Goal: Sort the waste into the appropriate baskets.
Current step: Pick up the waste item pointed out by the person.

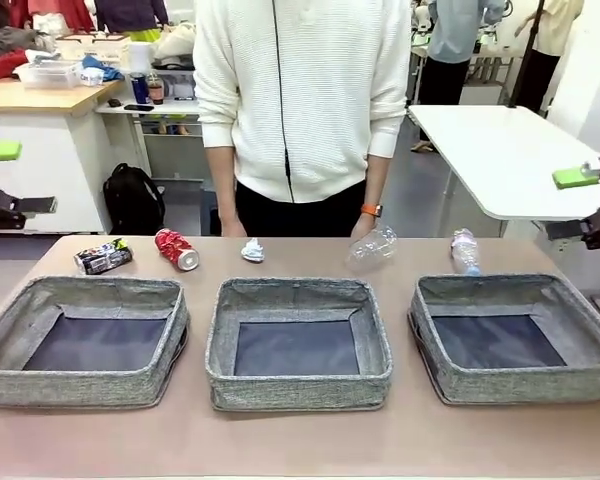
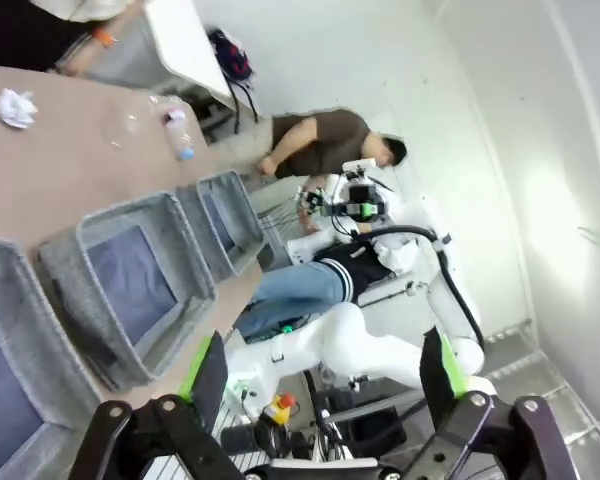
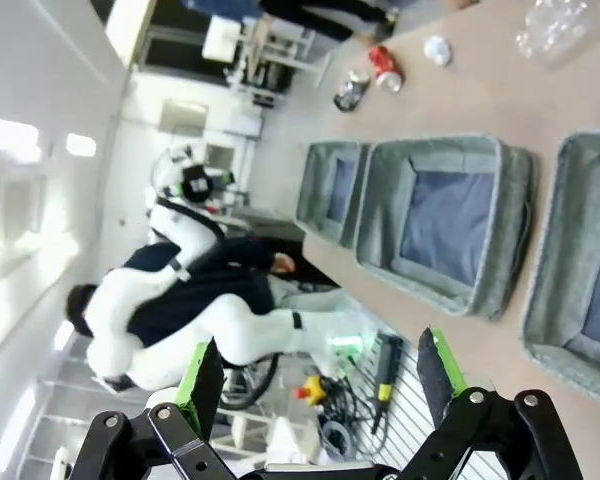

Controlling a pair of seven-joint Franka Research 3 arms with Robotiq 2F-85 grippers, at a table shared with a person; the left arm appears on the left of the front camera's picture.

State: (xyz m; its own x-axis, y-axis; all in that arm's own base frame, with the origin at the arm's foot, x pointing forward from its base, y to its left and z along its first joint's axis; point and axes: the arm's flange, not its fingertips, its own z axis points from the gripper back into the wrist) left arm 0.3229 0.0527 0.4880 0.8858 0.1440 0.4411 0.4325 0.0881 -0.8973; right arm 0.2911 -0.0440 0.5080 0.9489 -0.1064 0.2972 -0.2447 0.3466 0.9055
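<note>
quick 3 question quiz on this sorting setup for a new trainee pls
1. True or false: all three baskets are empty.
2. How many pieces of waste sit beyond the baskets? a) three b) five c) seven
3. Short answer: which piece is at the person's hand?
Key: 1 true. 2 b. 3 the clear crushed bottle.
</note>
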